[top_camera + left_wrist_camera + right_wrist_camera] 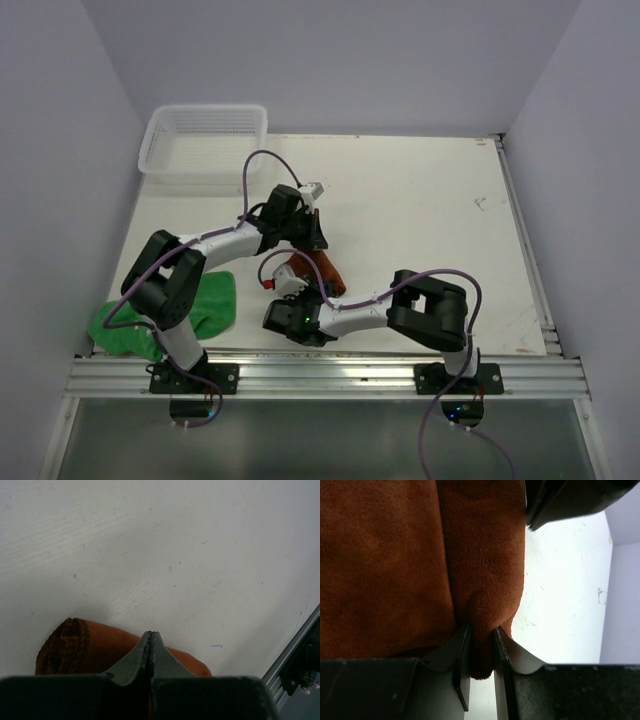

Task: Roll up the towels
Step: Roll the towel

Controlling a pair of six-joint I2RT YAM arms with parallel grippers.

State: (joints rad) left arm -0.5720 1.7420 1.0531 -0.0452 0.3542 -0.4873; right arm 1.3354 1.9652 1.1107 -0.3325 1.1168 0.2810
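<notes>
Rust-brown towel (322, 272) near the front middle of the white table (430, 220) in the top view, bunched into a short slanted roll between the two arms. Left gripper (314, 238) down at its far end, right gripper (293, 295) at its near end; jaw state not readable from up here. Bright green towel (215, 300) crumpled at the front left corner, partly under the left arm, well apart from the brown one. White mesh basket (160, 160) at the far left corner.

Left wrist view: jaws pressed together with no gap, poised right over the rust-brown towel, with coiled layers showing at its rolled end on the left. Cannot tell whether the tips touch the cloth. Metal rail (295, 650) at the lower right.

Right wrist view: jaws slightly apart and clamped on a hanging fold of the rust-brown towel; cloth fills the left and top, with bare table to the right.
</notes>
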